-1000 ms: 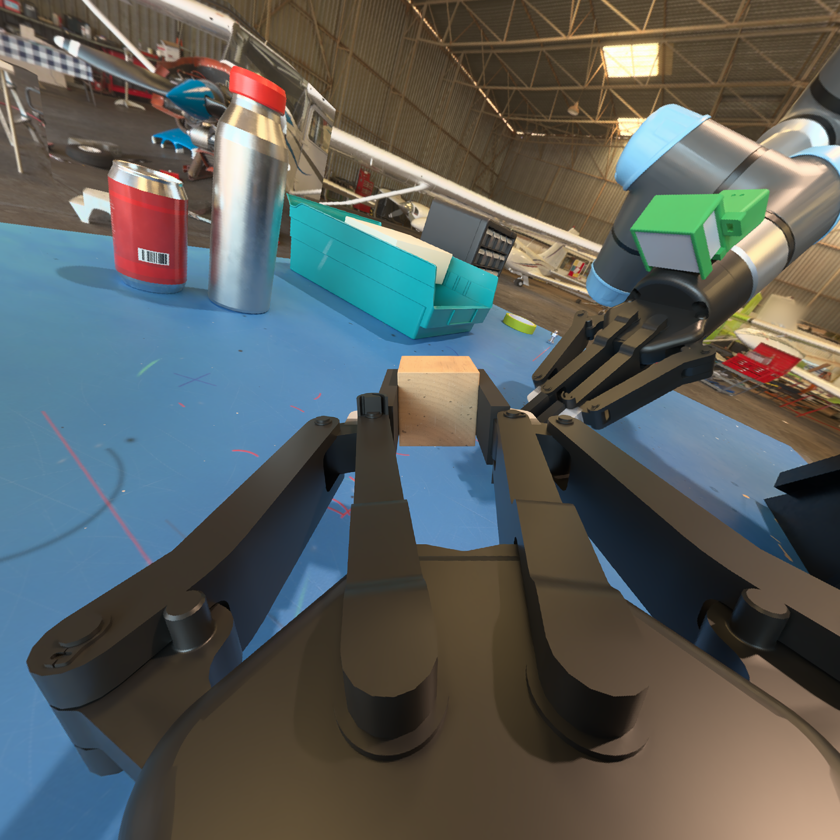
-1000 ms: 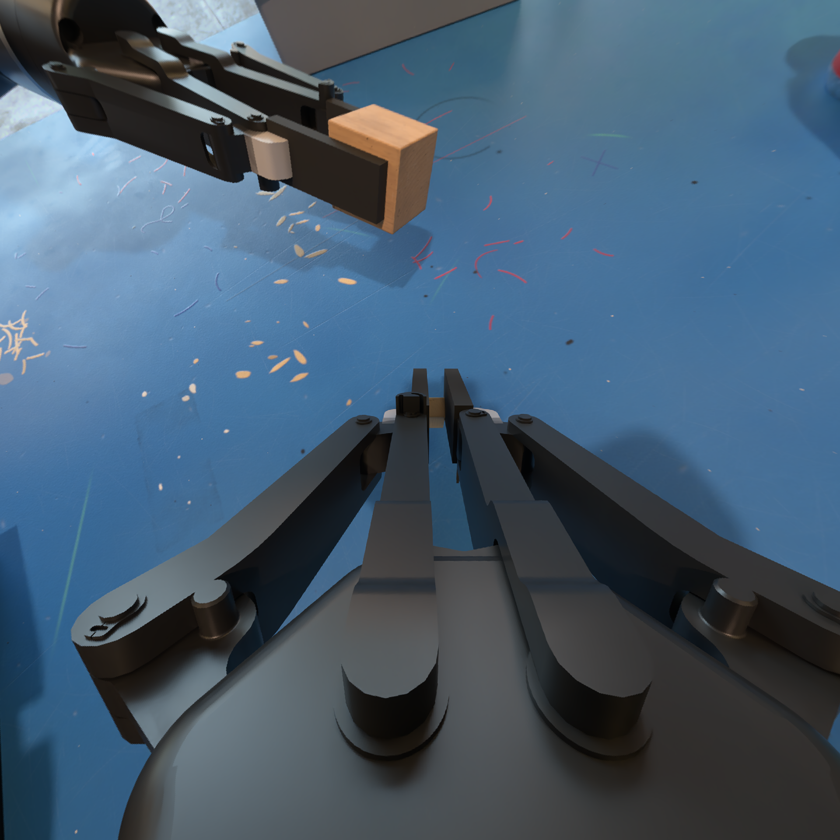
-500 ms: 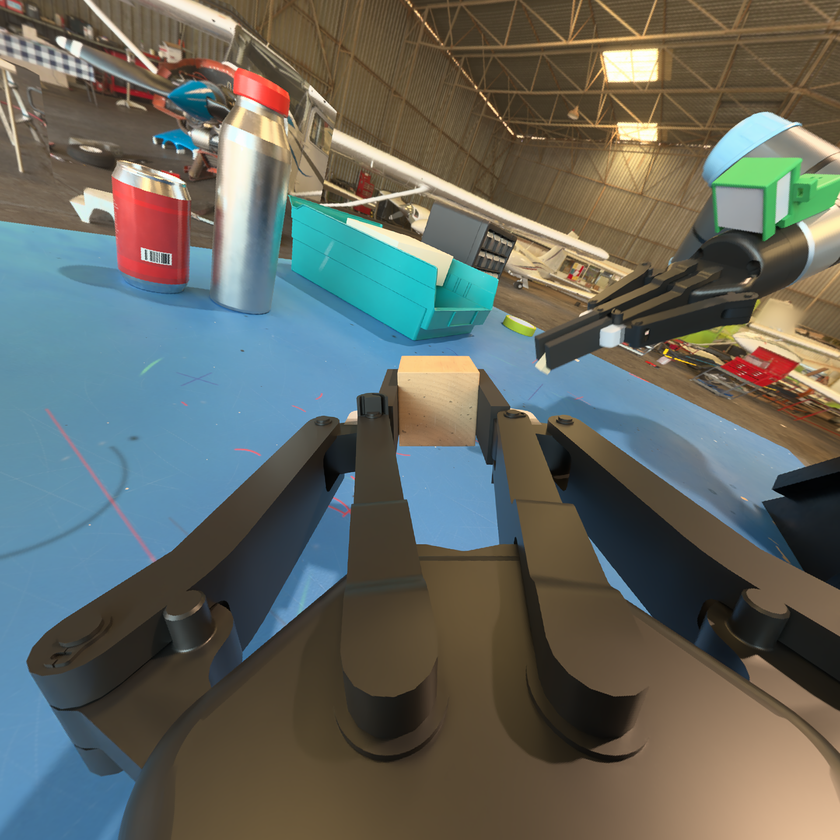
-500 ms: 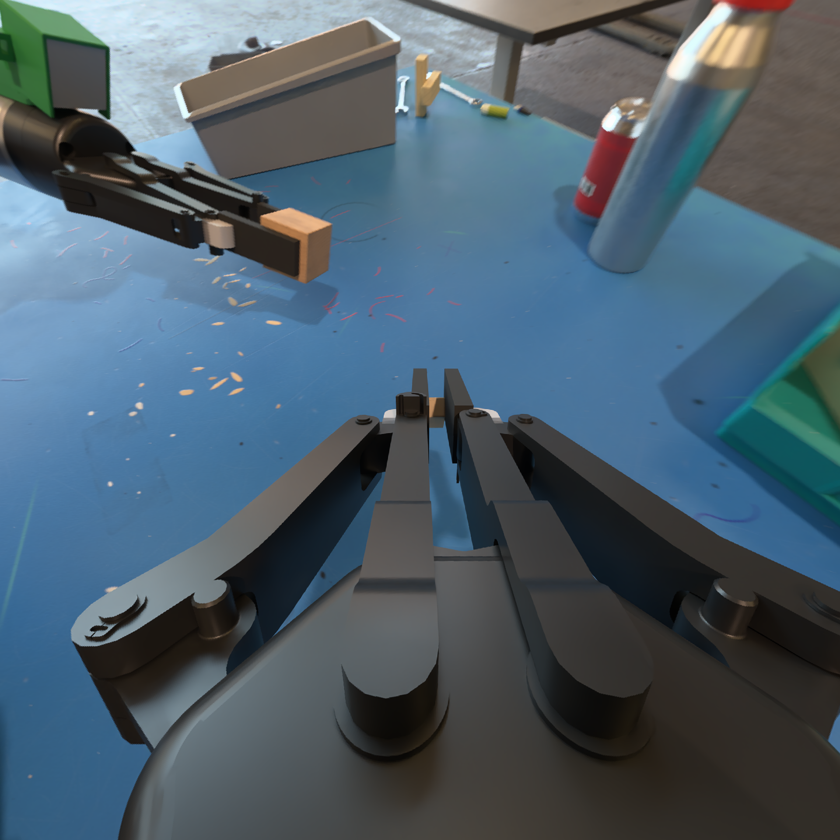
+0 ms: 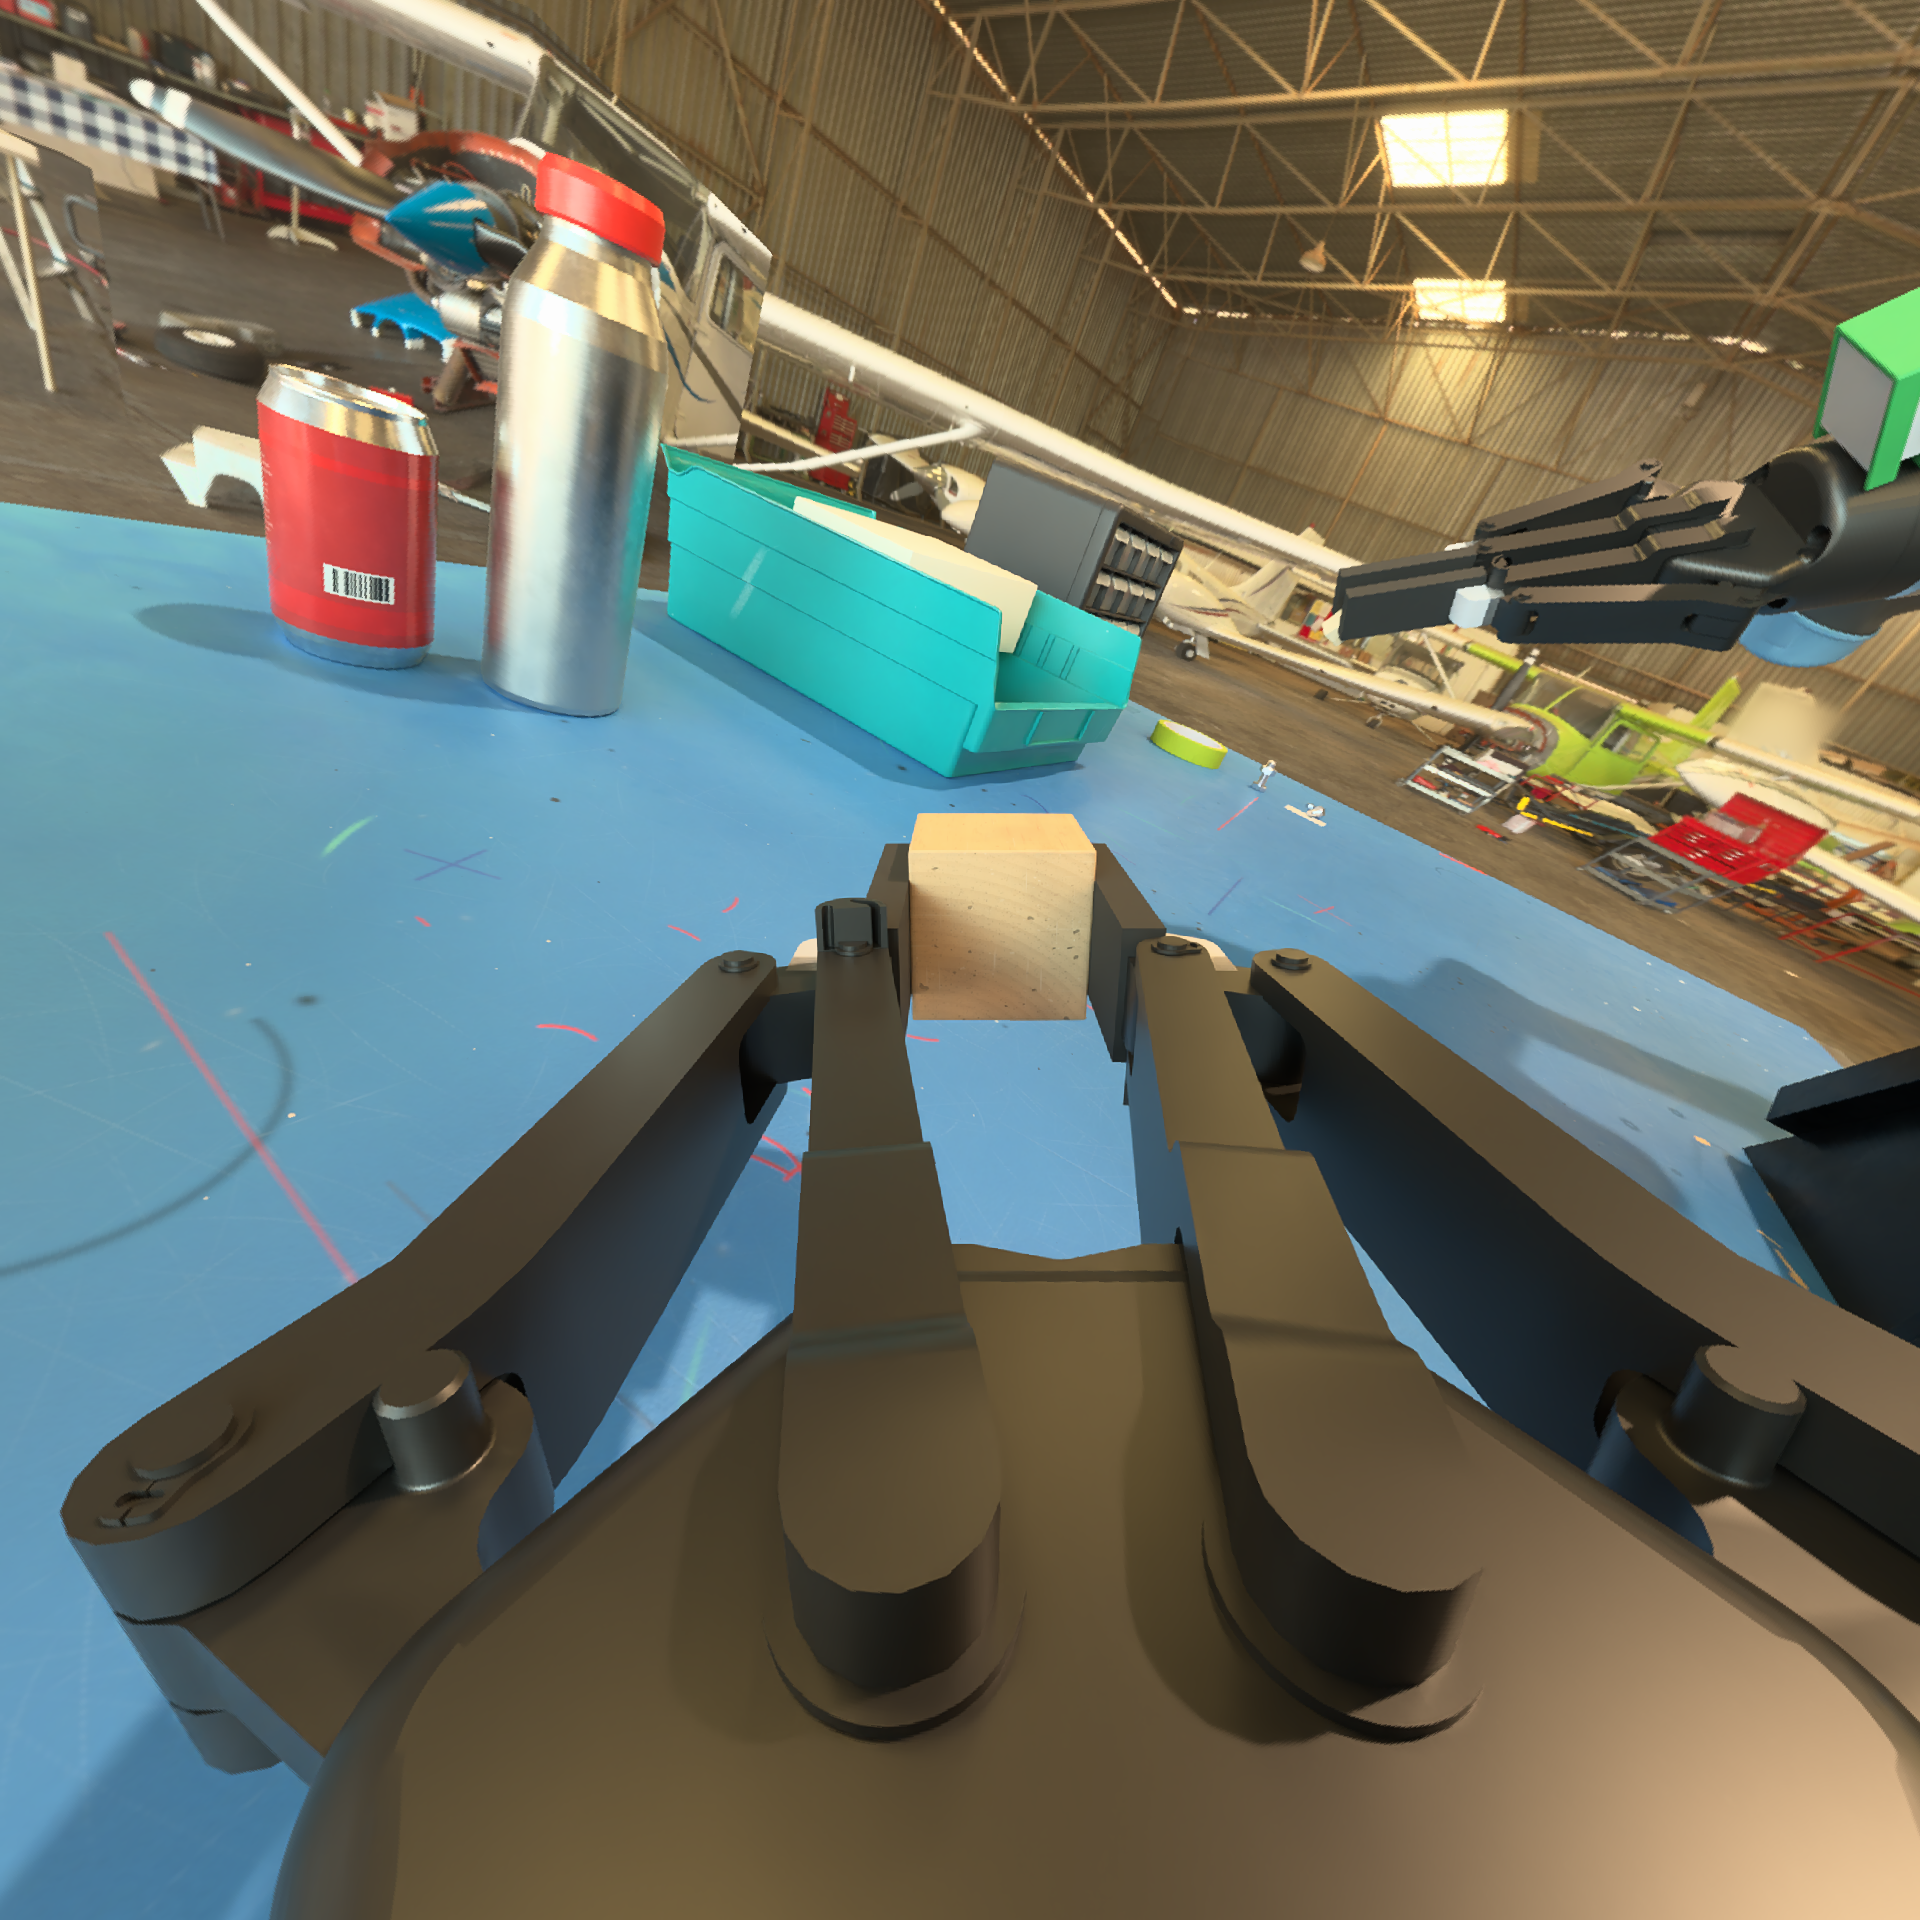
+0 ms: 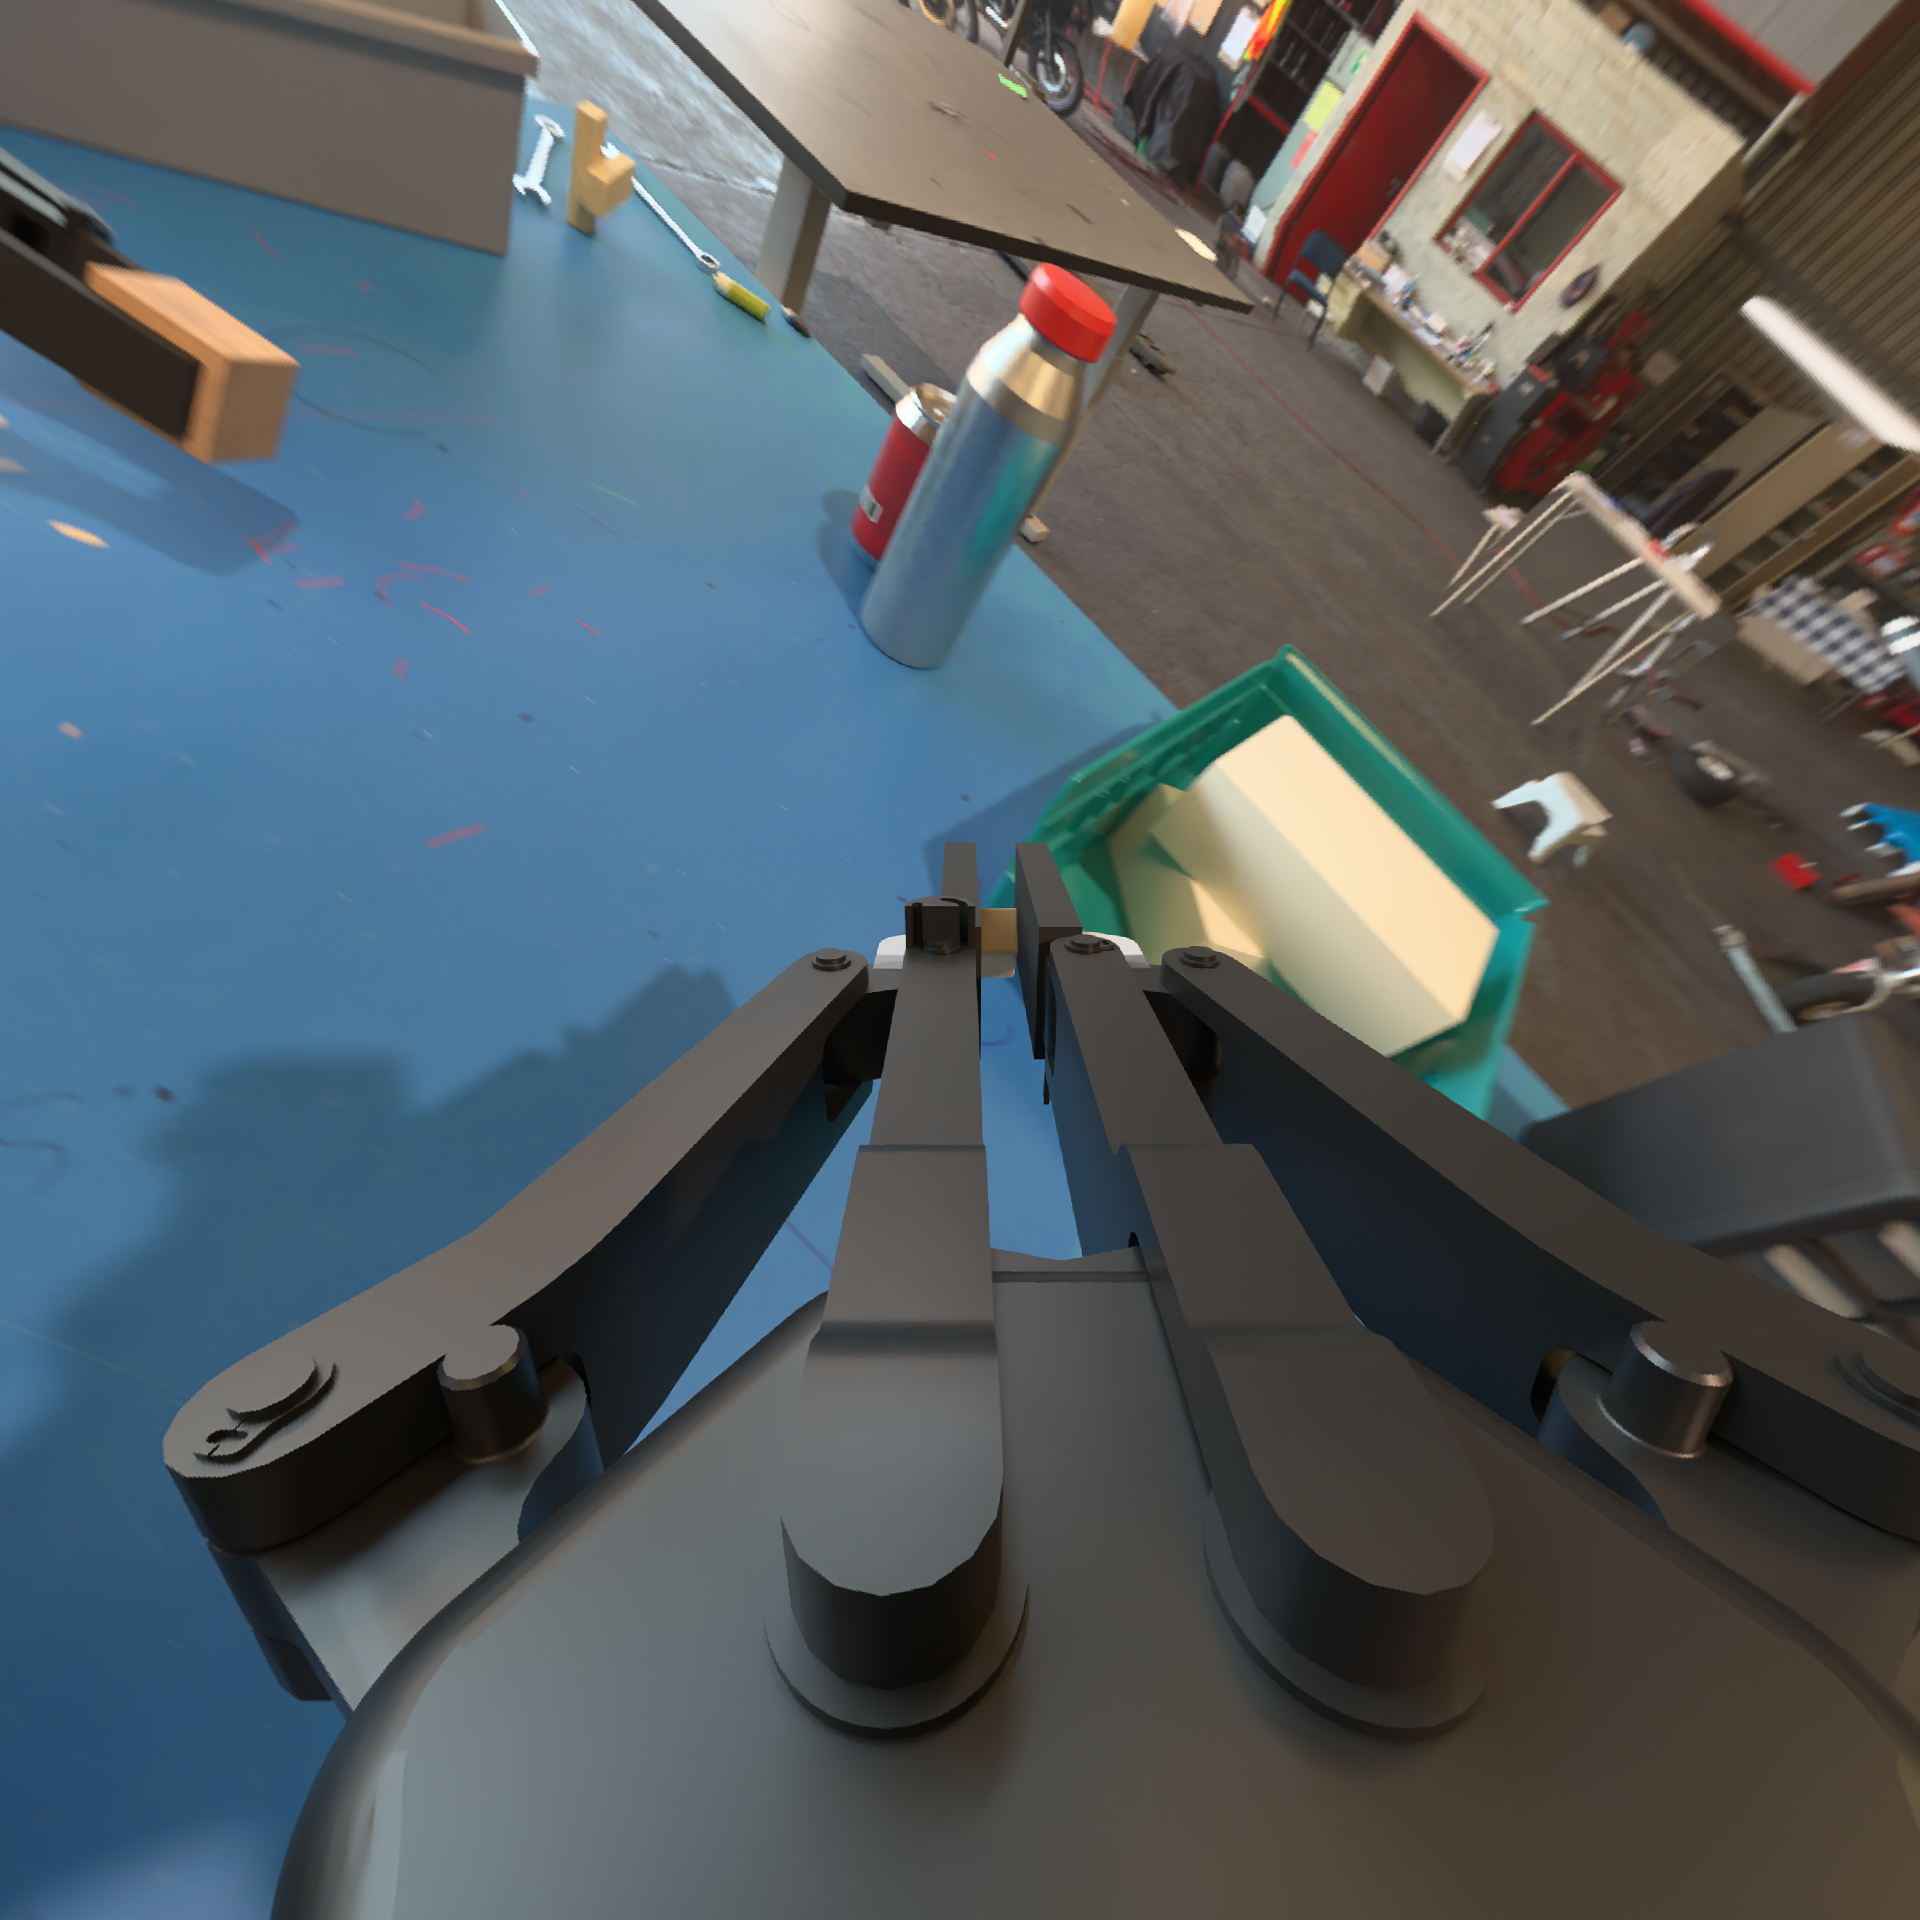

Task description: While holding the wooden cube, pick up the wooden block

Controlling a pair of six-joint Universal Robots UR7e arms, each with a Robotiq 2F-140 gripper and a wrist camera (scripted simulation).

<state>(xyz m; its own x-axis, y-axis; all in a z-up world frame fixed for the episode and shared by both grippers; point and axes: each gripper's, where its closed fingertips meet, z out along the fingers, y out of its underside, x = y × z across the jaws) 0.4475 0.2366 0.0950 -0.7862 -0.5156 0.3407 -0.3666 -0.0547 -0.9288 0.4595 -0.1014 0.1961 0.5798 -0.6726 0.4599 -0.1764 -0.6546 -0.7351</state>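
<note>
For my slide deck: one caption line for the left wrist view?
Left gripper clamps the wooden cube above the blue table; right gripper held aloft beyond.

left gripper point(image 5: 1003, 904): dark grey-brown linkage bars, round pivot pins, small screws, flat black finger pads.
right gripper point(image 6: 995, 888): same dark build, white blocks behind the pads.
right wrist: green box with grey face, pale-blue joint cap.
</note>
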